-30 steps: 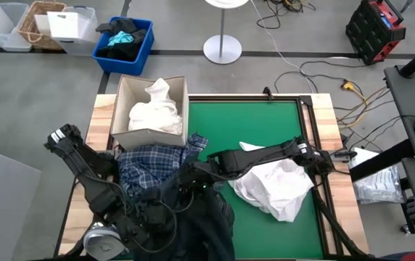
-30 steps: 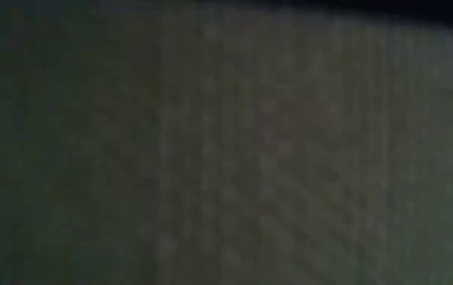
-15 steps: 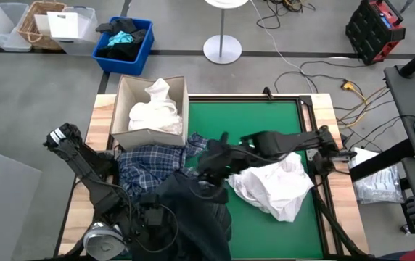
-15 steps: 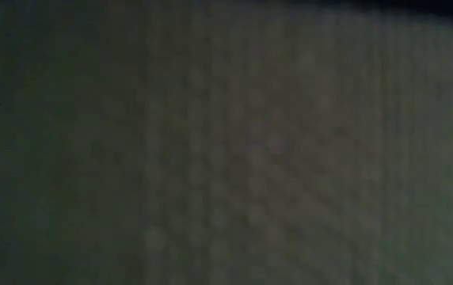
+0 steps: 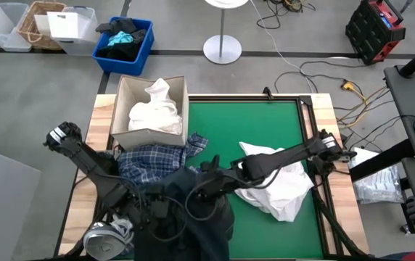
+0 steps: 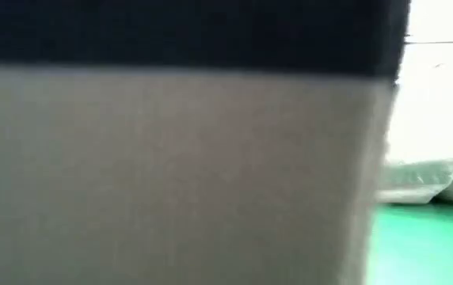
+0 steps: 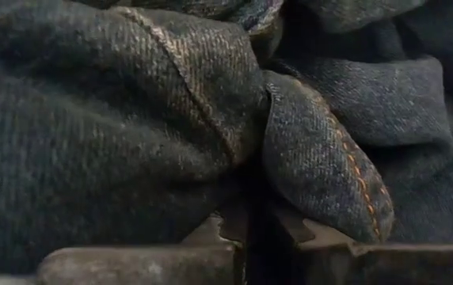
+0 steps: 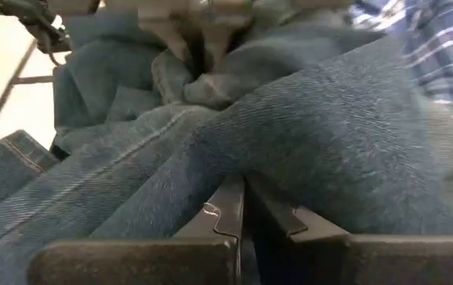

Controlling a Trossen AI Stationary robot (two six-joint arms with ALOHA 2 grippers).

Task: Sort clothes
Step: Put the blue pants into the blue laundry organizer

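- The left gripper [image 7: 246, 237] is clamped on a fold of the dark denim [image 5: 193, 217].
- The right gripper [image 8: 246, 222] pinches the same denim, just beside the left one.
- Beyond both: plaid shirt [image 5: 153, 161]; behind the right gripper, a white shirt [image 5: 280, 185] on the green bench [image 5: 251, 123].
- Farther off, a cardboard box [image 5: 120, 109] holds white clothes [image 5: 157, 112].

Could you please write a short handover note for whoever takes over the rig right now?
Left gripper: shut on the dark denim garment at the table's near edge.
Right gripper: shut on the same denim, beside the left.
White shirt lies in the cardboard box: done.
Left to sort: the denim, the blue-white plaid shirt beside the box, and the crumpled white garment on the green mat.
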